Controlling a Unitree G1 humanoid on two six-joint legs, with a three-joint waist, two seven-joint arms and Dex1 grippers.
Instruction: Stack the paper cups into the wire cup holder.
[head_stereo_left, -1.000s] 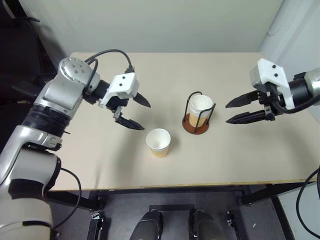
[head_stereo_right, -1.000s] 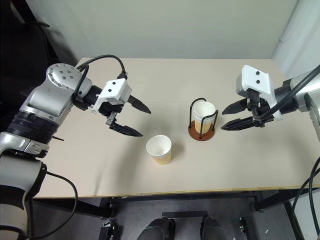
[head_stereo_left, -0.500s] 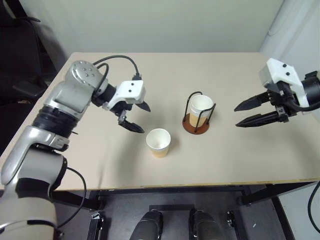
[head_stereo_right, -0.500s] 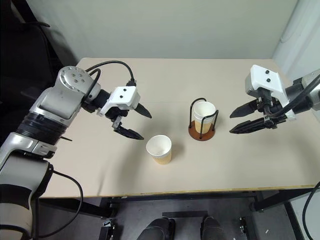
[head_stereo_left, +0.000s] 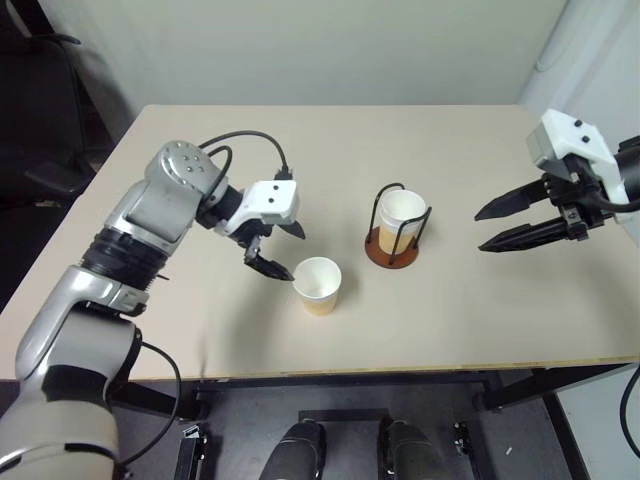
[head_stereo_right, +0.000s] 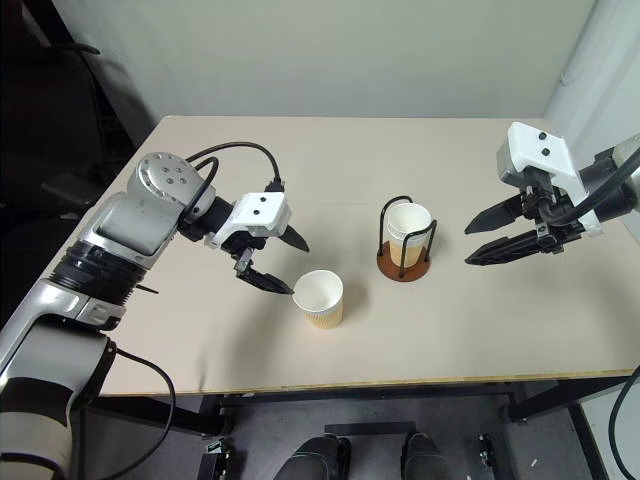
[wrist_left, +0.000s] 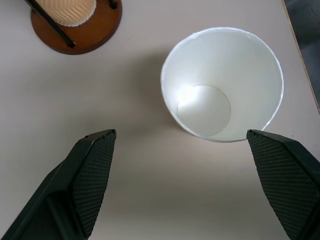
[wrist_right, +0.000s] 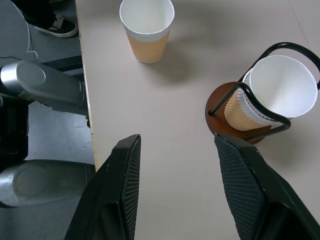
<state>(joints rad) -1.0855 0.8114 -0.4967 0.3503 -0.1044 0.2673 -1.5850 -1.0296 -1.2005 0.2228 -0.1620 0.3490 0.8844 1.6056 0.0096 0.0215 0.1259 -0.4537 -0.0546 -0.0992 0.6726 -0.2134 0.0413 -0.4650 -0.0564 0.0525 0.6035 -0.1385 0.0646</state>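
Loose cup (head_stereo_left: 317, 285) upright beside spread, down-tilted left hand (head_stereo_left: 283, 251)

Bright, even light; soft shadows.

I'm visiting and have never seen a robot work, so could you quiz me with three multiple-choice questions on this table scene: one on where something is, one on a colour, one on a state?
1. Where is the loose paper cup?
A. In front of the wire cup holder, toward the robot's left
B. Inside the holder
C. On the floor

2. What colour is the holder's base?
A. Blue
B. Reddish-brown
C. White

3. How is the left gripper?
A. Shut on the cup
B. Open beside the cup
C. Holding the holder

Answers: 1 A, the cup stands alone on the table. 2 B, the disc shows under the wire loops. 3 B, its fingers are spread, empty.
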